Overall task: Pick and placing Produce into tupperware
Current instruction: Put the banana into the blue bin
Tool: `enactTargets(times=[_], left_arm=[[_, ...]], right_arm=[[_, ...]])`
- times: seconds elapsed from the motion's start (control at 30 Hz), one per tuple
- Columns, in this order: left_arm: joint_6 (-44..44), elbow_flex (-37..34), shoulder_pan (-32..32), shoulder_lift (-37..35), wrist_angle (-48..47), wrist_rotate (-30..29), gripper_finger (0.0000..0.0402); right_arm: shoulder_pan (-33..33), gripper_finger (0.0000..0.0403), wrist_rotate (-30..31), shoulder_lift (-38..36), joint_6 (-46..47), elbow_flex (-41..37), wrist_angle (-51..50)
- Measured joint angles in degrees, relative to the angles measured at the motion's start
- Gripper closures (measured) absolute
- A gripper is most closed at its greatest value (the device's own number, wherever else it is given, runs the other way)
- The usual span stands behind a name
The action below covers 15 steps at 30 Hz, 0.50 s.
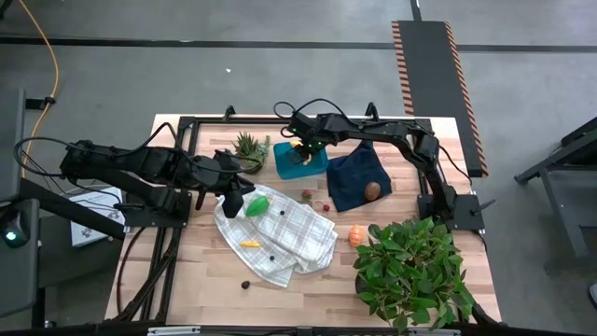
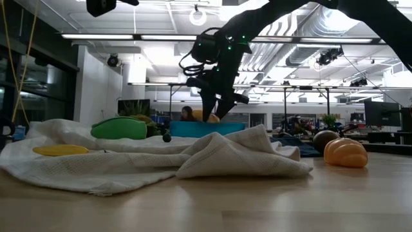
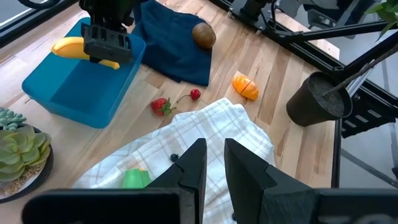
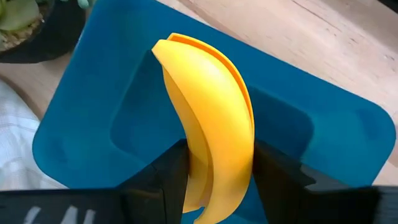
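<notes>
the curved yellow plastic banana (image 4: pixel 211 118) hangs over the open teal-blue rectangular plastic container (image 4: pixel 323 134), pinched between the closed fingers of the right gripper (image 1: pixel 303 147). it should lower until centred inside the walls before releasing. the spiky potted succulent (image 1: pixel 248 147) crowds nine o'clock; the navy cloth (image 1: pixel 354 177) lies at three. the left gripper (image 3: pixel 211 168), slightly parted and empty, waits over the checked towel (image 1: pixel 280 233).

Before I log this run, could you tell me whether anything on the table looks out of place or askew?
The checked cloth lies rumpled, with produce scattered on and around it. Otherwise nothing stands out: the right gripper holds the banana over the tupperware.
</notes>
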Motion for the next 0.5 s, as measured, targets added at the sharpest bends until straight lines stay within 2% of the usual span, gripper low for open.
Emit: enactTargets(times=[0.37,0.5], left_arm=[[0.04,0.00,0.00,0.00,0.01,0.00,0.0355],[0.04,0.00,0.00,0.00,0.02,-0.01,0.0355]], right_arm=[[0.00,0.0253,-1.08,-0.04,-1.35,0.00,0.11],[0.00,0.0239,-1.25,-0.04,-1.39,0.00,0.36]])
